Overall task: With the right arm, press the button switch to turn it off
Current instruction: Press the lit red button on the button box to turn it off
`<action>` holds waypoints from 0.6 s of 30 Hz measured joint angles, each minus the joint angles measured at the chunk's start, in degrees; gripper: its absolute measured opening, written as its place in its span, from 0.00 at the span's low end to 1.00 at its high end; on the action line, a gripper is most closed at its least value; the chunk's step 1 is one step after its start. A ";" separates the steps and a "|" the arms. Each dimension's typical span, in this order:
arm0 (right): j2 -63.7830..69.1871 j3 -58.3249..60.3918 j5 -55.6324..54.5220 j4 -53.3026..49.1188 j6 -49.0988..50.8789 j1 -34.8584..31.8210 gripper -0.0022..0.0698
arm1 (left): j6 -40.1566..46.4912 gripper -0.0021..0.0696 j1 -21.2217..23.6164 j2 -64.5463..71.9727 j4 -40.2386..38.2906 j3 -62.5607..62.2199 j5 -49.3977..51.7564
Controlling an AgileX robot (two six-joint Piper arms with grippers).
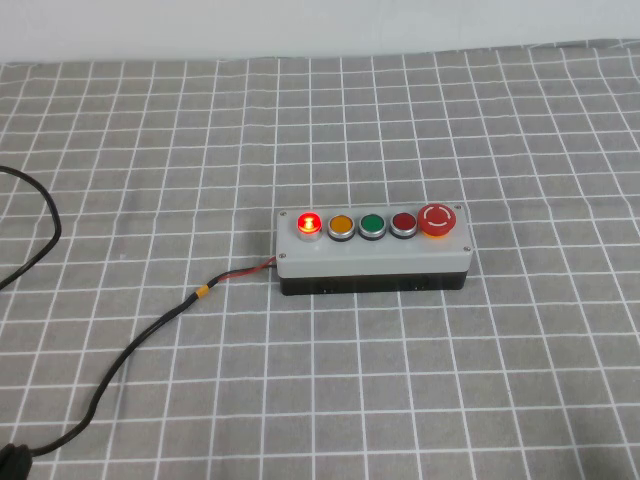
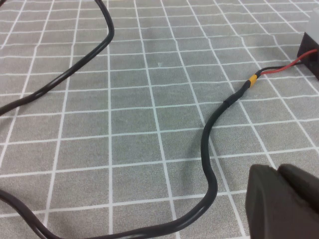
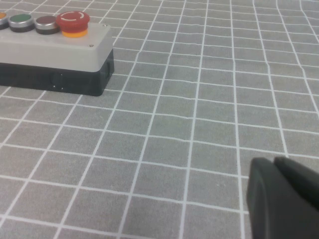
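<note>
A grey and black button box [image 1: 372, 256] sits mid-table. Along its top stand a lit red lamp [image 1: 310, 222], an orange button [image 1: 341, 225], a green button [image 1: 372, 224], a dark red button [image 1: 403, 223] and a red mushroom stop button [image 1: 438, 219]. Only the tip of my left gripper appears in the high view. In the right wrist view my right gripper [image 3: 274, 162] hovers shut and empty over bare cloth, well away from the box [image 3: 55, 55] and its mushroom button [image 3: 73, 21]. My left gripper [image 2: 278, 170] is shut and empty beside the cable [image 2: 214, 124].
A black cable [image 1: 130, 345] runs from the box's left end across the checked cloth to the front left edge, with a yellow sleeve [image 1: 201, 291] and red wire [image 2: 289, 66] near the box. Another cable loop [image 1: 45, 215] lies at far left.
</note>
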 joint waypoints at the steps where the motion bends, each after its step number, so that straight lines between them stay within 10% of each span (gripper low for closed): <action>1: 0.00 0.00 0.00 0.00 0.00 0.00 0.01 | 0.00 0.02 0.00 0.00 0.00 0.00 0.00; 18: 0.00 0.00 0.00 0.00 0.00 0.00 0.01 | 0.00 0.02 0.00 0.00 0.00 0.00 0.00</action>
